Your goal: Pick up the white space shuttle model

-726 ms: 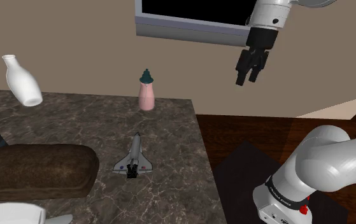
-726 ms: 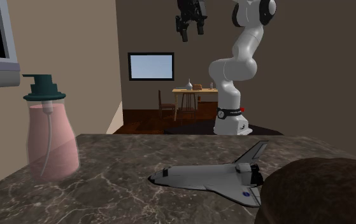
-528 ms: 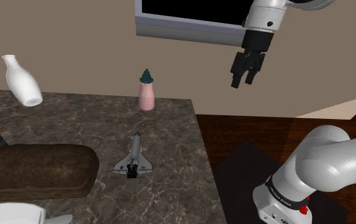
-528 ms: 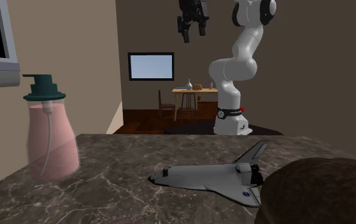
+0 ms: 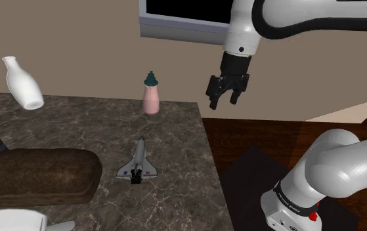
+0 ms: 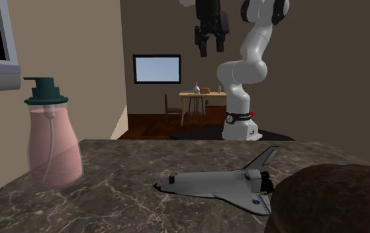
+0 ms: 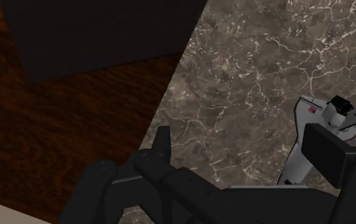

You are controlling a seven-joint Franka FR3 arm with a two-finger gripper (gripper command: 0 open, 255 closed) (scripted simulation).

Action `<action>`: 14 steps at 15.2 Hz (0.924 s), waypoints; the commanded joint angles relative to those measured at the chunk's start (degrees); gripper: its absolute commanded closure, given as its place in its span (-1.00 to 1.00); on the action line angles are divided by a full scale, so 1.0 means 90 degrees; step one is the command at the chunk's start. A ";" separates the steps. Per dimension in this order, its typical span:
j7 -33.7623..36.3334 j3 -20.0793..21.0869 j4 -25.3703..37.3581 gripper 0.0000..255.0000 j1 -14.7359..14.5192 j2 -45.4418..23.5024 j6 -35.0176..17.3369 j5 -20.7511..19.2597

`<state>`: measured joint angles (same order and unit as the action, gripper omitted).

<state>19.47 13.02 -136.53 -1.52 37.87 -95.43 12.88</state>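
Note:
The white space shuttle model lies flat on the dark marble counter, nose toward the back wall. In the second exterior view the shuttle lies near the front, beside a brown loaf. My black gripper hangs high in the air past the counter's right edge, well above and to the right of the shuttle, with its fingers apart and nothing between them. From across the counter, the gripper is far behind and above the model. Seen from the wrist, the shuttle is partly hidden behind one finger.
A pink soap bottle stands at the counter's back edge and a white vase at the far left. A large brown loaf lies left of the shuttle. Dark wooden floor lies beyond the counter's right edge.
The gripper has swung down and toward the shoulder view's left, nearer the counter's edge. The shuttle has not moved.

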 commanded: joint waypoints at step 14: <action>0.3682 0.2368 0.0769 -1.00 0.0419 -0.3037 -0.2515 -0.0699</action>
<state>49.44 32.90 -130.66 1.95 13.00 -116.78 8.05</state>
